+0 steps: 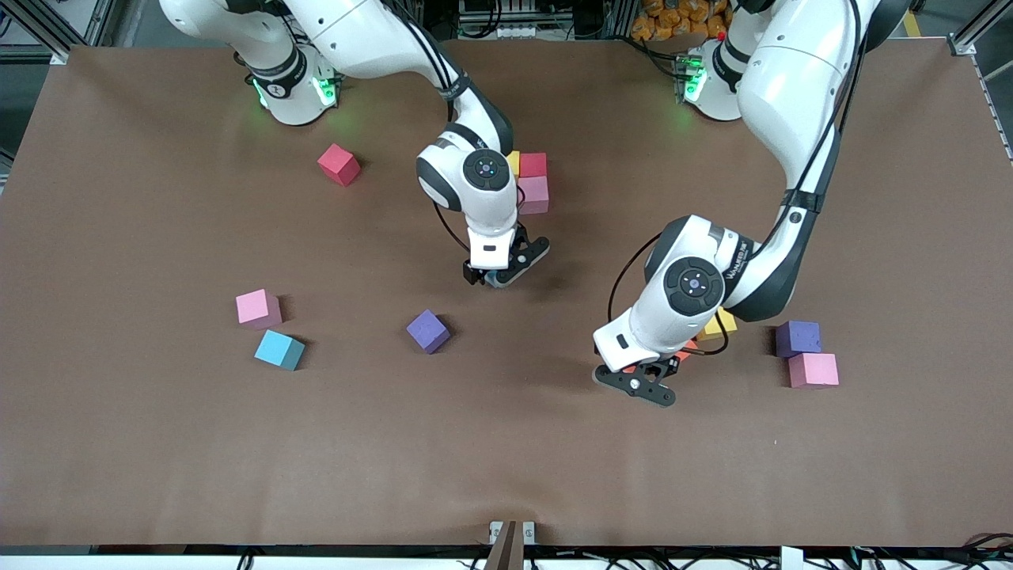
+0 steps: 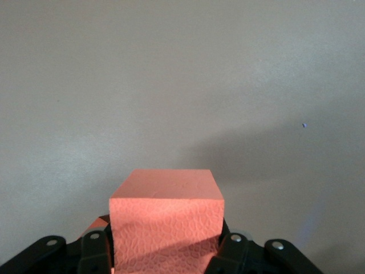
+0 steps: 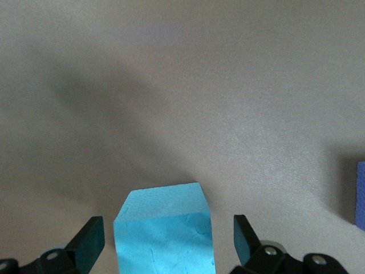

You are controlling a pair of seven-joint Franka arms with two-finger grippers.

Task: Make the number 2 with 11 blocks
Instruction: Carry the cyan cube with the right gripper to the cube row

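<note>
Two grippers are at work. Nearest the front camera, the left gripper (image 1: pixel 643 381) has its fingers clamped on an orange block (image 2: pixel 166 220), probably bound for the number 2 (image 1: pixel 532 180), only a yellow, red and pink cluster so far. Farther up the surface (image 1: pixel 119 443), just nearer than that cluster, the right gripper (image 1: pixel 506 265) stands with fingers spread wide around a blue block (image 3: pixel 164 228). Bare brown room lies between them.
</note>
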